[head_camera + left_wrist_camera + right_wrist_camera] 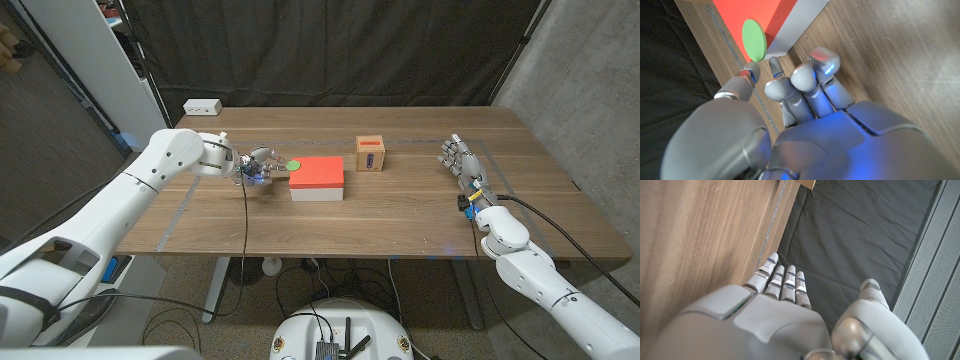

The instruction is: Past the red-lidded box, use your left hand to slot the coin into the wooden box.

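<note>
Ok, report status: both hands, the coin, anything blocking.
Left hand beside round green coin, grip not confirmed. Right hand open, holding nothing. Red-lidded white box sits between coin and small wooden box.

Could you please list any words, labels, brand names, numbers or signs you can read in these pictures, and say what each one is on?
None can be read.
The small wooden box has a dark panel on its front face; any marking there is too small to tell.

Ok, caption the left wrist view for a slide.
Left hand reaching toward the green coin beside the red-lidded box.
</note>
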You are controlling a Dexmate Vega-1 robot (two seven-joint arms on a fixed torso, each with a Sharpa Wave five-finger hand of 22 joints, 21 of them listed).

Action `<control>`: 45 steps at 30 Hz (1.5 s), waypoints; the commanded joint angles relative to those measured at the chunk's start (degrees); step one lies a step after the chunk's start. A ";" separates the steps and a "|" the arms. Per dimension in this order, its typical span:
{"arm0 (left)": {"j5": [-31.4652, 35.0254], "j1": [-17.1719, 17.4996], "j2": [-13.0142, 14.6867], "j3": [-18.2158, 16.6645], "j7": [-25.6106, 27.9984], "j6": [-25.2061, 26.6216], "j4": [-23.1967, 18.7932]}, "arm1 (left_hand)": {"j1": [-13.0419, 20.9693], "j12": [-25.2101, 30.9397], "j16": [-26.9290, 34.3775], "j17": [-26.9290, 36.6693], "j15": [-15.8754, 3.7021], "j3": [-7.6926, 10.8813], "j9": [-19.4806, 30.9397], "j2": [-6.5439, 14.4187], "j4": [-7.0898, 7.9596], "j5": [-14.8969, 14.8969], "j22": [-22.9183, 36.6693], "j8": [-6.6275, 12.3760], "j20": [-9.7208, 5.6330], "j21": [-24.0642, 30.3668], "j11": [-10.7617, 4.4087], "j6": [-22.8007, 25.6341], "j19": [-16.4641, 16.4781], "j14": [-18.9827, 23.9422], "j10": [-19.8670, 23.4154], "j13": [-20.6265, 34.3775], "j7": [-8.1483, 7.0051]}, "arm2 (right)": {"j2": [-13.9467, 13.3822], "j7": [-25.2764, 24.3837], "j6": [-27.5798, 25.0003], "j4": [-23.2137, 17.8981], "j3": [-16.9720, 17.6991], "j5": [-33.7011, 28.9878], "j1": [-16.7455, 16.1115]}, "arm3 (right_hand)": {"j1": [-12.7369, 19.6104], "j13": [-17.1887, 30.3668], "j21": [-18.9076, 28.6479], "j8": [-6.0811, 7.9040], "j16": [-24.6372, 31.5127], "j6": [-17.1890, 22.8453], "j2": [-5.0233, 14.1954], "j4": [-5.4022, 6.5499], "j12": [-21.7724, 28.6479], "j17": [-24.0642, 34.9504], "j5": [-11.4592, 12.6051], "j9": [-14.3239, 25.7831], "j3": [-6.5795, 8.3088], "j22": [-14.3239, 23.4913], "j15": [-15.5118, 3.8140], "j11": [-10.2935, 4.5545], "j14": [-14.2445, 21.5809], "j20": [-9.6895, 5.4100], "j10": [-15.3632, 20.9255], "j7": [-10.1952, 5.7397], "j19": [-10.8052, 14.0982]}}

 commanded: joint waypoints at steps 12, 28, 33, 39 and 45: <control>0.71 -0.03 -1.16 0.10 0.47 0.93 -0.61 | 0.83 -0.28 -0.11 0.27 -0.13 -0.13 -1.00 0.26 -0.11 -0.04 0.11 0.94 -0.60 0.16 -0.15 0.65 -0.19 0.06 -0.28 0.05 0.42 | 0.30 0.39 0.92 0.17 0.54 0.91 -0.99 | 0.01 0.12 0.18 -0.16 0.29 0.68 0.41 -0.48 -0.20 -0.06 -0.10 0.21 0.02 0.07 0.10 0.16 0.56 0.15 0.59 0.08 0.36; 0.36 0.48 -1.85 -0.42 3.29 2.04 -2.06 | 1.18 -0.25 -0.04 0.35 -0.13 -0.08 -1.58 0.65 -0.10 0.00 0.17 1.47 -0.60 0.31 -0.16 1.18 -0.21 0.17 -0.07 0.00 0.28 | 0.72 1.11 2.16 0.88 0.88 1.70 -1.78 | -0.06 0.13 0.14 -0.24 0.26 0.73 0.48 -0.62 -0.22 -0.12 -0.10 0.22 -0.06 0.07 0.18 0.17 0.57 0.33 0.75 0.01 0.35; 0.55 0.10 -2.31 -0.08 3.65 2.43 -1.67 | 1.22 -0.14 -0.18 0.19 -0.12 -0.09 -1.77 0.70 -0.06 0.00 0.21 1.64 -0.59 0.34 -0.18 1.34 -0.28 0.03 -0.11 0.13 0.33 | 0.79 1.07 2.32 0.72 1.15 2.12 -2.35 | -0.10 0.13 0.13 -0.26 0.26 0.76 0.50 -0.65 -0.20 -0.14 -0.10 0.22 -0.09 0.07 0.18 0.16 0.58 0.33 0.87 0.00 0.34; 0.99 -0.26 -2.67 0.35 3.18 2.33 -1.23 | 1.24 -0.07 0.08 0.40 -0.12 -0.12 -2.01 0.85 -0.01 0.01 0.18 1.98 -0.59 0.32 -0.17 1.86 -0.36 0.30 0.07 0.10 0.27 | 0.79 1.03 2.61 0.69 1.46 2.37 -3.02 | -0.14 0.14 0.12 -0.23 0.24 0.91 0.51 -0.69 -0.22 -0.16 -0.10 0.22 -0.13 0.07 0.18 0.11 0.56 0.33 0.90 0.03 0.32; 1.47 -0.47 -3.00 0.53 3.29 2.34 -1.29 | 1.26 -0.49 -0.13 0.23 -0.11 -0.26 -2.30 1.04 -0.06 -0.01 -0.27 2.22 -0.61 0.19 -0.13 1.98 -0.35 0.02 -0.19 -0.44 0.26 | 0.81 0.88 2.54 0.59 1.63 2.53 -3.33 | -0.19 0.15 0.11 -0.26 0.23 0.93 0.50 -0.73 -0.22 -0.18 -0.10 0.23 -0.18 0.07 0.28 0.13 0.54 0.38 0.98 -0.09 0.32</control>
